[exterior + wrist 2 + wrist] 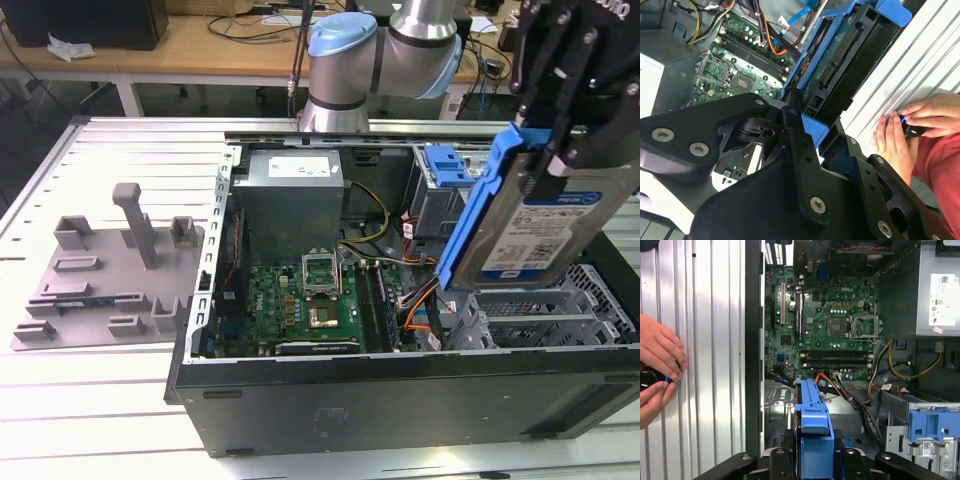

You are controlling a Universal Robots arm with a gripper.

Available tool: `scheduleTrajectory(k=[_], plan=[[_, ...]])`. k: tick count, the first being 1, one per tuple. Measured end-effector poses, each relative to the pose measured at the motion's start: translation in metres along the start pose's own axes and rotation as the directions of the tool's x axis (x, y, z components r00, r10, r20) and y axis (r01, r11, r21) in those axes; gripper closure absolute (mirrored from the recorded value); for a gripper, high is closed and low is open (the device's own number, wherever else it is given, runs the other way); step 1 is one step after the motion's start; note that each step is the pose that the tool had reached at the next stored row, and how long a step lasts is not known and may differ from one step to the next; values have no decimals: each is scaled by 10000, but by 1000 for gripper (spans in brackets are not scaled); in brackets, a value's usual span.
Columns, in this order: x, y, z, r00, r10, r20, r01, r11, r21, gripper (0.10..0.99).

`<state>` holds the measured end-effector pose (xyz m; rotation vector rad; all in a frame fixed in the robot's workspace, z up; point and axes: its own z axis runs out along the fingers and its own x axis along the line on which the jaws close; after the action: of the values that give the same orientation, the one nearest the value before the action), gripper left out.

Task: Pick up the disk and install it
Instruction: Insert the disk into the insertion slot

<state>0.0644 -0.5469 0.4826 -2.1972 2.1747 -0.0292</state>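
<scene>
The disk (545, 225) is a silver hard drive with a white-and-blue label and a bright blue carrier frame. It hangs tilted, on edge, above the open computer case at the exterior view's right. My gripper (552, 145) is shut on its upper end, black fingers (580, 110) clamping both faces. In the second wrist view the disk's green circuit-board side (840, 55) runs away from the gripper (797, 122). In the first wrist view the blue frame edge (812, 415) sticks out from the gripper (812, 460), over the case's drive area.
The open case (400, 400) holds a motherboard (320, 300), a grey power supply box (290, 195) and loose cables (420, 300). Another blue carrier (447, 165) sits in a rear bay. A metal drive cage (560, 310) lies under the disk. A grey fixture (110, 270) is at the left. A person's hands (657, 365) rest beside the case.
</scene>
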Motion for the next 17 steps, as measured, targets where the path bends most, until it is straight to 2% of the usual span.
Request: scheduleTrajectory(k=[3,5,8,11,17], plan=[[3,-91,4,10000,1,-1,-1,10000,12,714],[3,-113,6,10000,4,-1,-4,10000,53,714],[3,-144,9,10000,44,-4,-44,9998,175,714],[4,-178,15,9999,122,-10,-122,9993,343,714],[6,-189,26,9997,252,1,-252,9990,365,714]])
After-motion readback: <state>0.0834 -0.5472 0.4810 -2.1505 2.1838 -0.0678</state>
